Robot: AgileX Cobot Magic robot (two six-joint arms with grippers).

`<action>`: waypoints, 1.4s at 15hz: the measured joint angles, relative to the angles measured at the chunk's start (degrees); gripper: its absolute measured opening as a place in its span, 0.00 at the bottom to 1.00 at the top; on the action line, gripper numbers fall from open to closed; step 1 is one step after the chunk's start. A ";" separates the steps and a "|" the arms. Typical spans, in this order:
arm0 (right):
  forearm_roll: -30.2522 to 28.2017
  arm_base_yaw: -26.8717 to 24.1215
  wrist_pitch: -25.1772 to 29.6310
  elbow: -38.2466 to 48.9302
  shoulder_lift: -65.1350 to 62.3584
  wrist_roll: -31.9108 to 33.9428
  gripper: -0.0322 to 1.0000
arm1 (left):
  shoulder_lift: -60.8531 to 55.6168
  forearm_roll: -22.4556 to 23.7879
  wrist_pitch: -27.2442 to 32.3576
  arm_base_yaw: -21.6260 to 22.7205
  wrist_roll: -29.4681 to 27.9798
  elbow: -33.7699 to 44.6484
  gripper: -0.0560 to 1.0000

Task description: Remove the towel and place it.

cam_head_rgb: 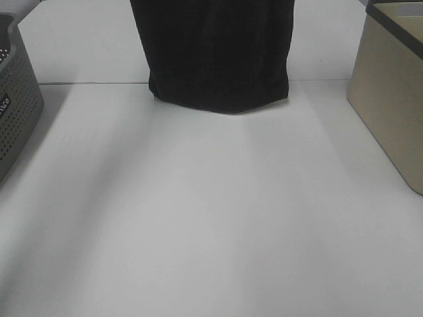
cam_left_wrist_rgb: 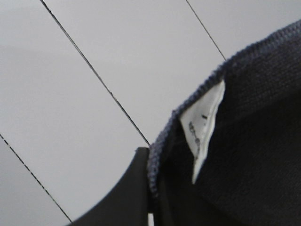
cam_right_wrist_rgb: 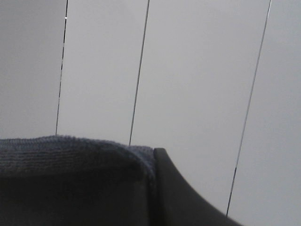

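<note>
The towel (cam_head_rgb: 215, 53) is dark charcoal and hangs down from above the exterior high view's top. Its lower hem sits at about the far part of the white table (cam_head_rgb: 211, 218). Neither gripper shows in that view. In the left wrist view my left gripper (cam_left_wrist_rgb: 153, 188) pinches the towel's hemmed edge (cam_left_wrist_rgb: 249, 141) beside a white label (cam_left_wrist_rgb: 203, 127); one dark finger (cam_left_wrist_rgb: 124, 197) shows. In the right wrist view my right gripper (cam_right_wrist_rgb: 151, 188) pinches the towel's folded edge (cam_right_wrist_rgb: 70, 174); one dark finger (cam_right_wrist_rgb: 181, 200) shows. In both, the other finger is hidden behind the cloth.
A grey perforated basket (cam_head_rgb: 16, 105) stands at the table's left edge. A beige box (cam_head_rgb: 390, 99) stands at the right edge. Pale wall panels with thin dark seams (cam_right_wrist_rgb: 141, 66) fill the background of both wrist views.
</note>
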 joint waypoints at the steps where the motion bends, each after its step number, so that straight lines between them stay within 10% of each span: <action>1: 0.69 0.00 -1.15 0.00 0.00 -0.69 0.05 | 0.00 0.06 -1.43 0.11 0.00 0.00 0.05; 11: 4.24 0.00 -5.27 0.00 0.00 -0.80 0.05 | 0.00 -1.15 -11.57 2.18 0.00 0.00 0.05; 21: 4.47 0.00 9.74 0.00 0.06 -0.69 0.05 | -1.95 -5.84 9.45 2.18 0.00 0.00 0.05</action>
